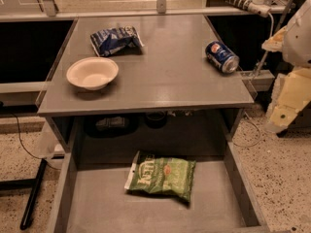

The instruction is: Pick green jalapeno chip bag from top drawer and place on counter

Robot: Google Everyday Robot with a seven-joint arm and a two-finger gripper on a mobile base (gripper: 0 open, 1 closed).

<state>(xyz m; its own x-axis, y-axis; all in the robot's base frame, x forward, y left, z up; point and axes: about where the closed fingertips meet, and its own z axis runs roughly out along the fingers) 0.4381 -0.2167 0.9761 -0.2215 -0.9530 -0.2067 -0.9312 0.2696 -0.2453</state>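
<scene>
The green jalapeno chip bag (161,176) lies flat on the floor of the open top drawer (97,212), near its back and middle, with its white edge to the left. The counter (170,72) is the grey tabletop above and behind the drawer. My gripper (285,103) hangs at the right edge of the view, off the counter's right side and well above and to the right of the bag. It holds nothing that I can see.
On the counter stand a white bowl (92,73) at the left, a blue and white snack bag (114,40) at the back left and a blue can (222,57) lying on its side at the right. The drawer's side walls (239,183) flank the bag.
</scene>
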